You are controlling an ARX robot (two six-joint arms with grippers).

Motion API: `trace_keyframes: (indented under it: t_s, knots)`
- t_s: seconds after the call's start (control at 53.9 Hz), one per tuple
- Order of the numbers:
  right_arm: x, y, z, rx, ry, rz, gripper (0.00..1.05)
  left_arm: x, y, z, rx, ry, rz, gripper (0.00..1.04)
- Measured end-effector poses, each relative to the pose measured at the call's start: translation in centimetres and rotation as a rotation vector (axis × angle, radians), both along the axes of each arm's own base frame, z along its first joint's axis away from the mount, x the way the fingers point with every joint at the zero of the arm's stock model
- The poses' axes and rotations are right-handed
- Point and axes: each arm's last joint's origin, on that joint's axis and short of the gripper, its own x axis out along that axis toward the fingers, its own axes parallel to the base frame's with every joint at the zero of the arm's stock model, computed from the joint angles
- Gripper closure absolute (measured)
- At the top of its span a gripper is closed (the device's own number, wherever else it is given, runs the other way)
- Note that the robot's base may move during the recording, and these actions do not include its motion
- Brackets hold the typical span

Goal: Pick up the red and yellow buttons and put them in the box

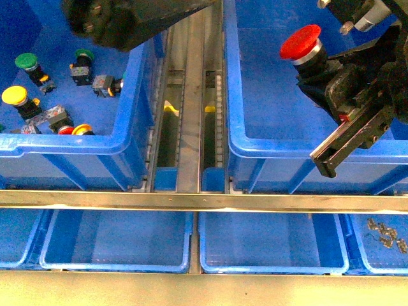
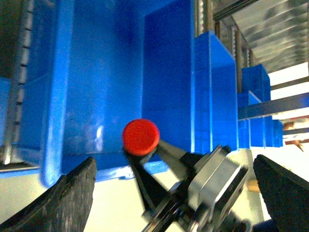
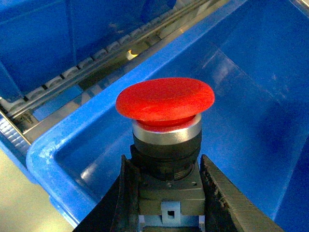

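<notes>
Push-button with a round red mushroom cap, silver collar and dark block body sits clamped by that body in the right gripper. The jaws press on its two flat sides, so the cap stays free and upright. Gripping the square block rather than the smooth round cap likely gives the surer hold. It hangs in the air over the large deep bright-blue plastic bin, inside the line of its thick rim and well above the smooth floor, so the step in hand looks like the drop. Opening the jaws here should let it fall inside.

Across the metal rail, a second deep blue bin holds the loose stock. There are a yellow-capped push-button, a green-capped one that is not wanted, and several more lying on their sides.

The left gripper hovers high with its jaws wide apart and empty. Its wrist camera looks across at the red cap.
</notes>
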Motion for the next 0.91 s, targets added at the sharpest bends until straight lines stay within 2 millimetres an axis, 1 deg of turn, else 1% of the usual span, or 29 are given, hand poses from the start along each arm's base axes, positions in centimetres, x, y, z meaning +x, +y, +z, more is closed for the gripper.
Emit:
trace_keyframes:
  t_s: [0.167,0.204,0.222,0.278,0.297,0.334,0.426,0.482,0.593,0.76,0.816,0.853,0.871,0.908]
  knots:
    - [0.3,-0.7,0.1,0.007,-0.001,-0.038,0.78,-4.3,3.1,-1.0,0.102,-0.029,0.077,0.08]
    - [0.3,-0.9,0.1,0.012,-0.002,-0.051,0.78,-5.9,3.9,-1.4,0.145,-0.043,0.087,0.08]
    - [0.3,-1.0,0.2,0.013,-0.003,-0.058,0.78,-6.3,4.1,-1.5,0.156,-0.046,0.090,0.08]
    - [0.5,-1.3,0.4,0.020,-0.014,-0.081,0.78,-8.5,4.9,-2.1,0.201,-0.056,0.084,0.08]
    - [0.5,-1.4,0.4,0.022,-0.016,-0.086,0.78,-9.3,5.2,-2.2,0.204,-0.050,0.116,0.08]
    - [0.6,-1.5,0.6,0.028,-0.024,-0.101,0.78,-10.2,5.8,-2.4,0.231,-0.056,0.139,0.08]
    - [0.9,-2.3,1.5,0.066,-0.058,-0.167,0.78,-13.3,7.9,-2.6,0.247,-0.055,0.233,0.08]
    - [1.0,-2.6,1.9,0.088,-0.073,-0.198,0.78,-14.6,8.5,-2.8,0.225,-0.074,0.266,0.08]
    - [1.2,-2.4,2.3,0.118,-0.092,-0.217,0.79,-14.9,8.4,-3.1,0.186,-0.053,0.249,0.08]
    - [1.1,-1.4,2.6,0.140,-0.104,-0.232,0.79,-14.9,8.4,-3.2,0.186,-0.063,0.254,0.08]
    - [1.1,-1.1,2.7,0.142,-0.107,-0.229,0.79,-14.9,8.2,-3.4,0.240,-0.241,0.386,0.16]
    - [1.1,-0.9,2.8,0.143,-0.108,-0.227,0.79,-15.1,8.6,-3.6,0.290,-0.353,0.467,0.22]
    - [1.1,-0.8,2.8,0.144,-0.109,-0.225,0.79,-15.1,8.8,-3.7,0.303,-0.357,0.467,0.21]
    - [1.1,-0.7,2.8,0.143,-0.110,-0.227,0.79,-15.1,9.4,-4.0,0.336,-0.336,0.412,0.15]
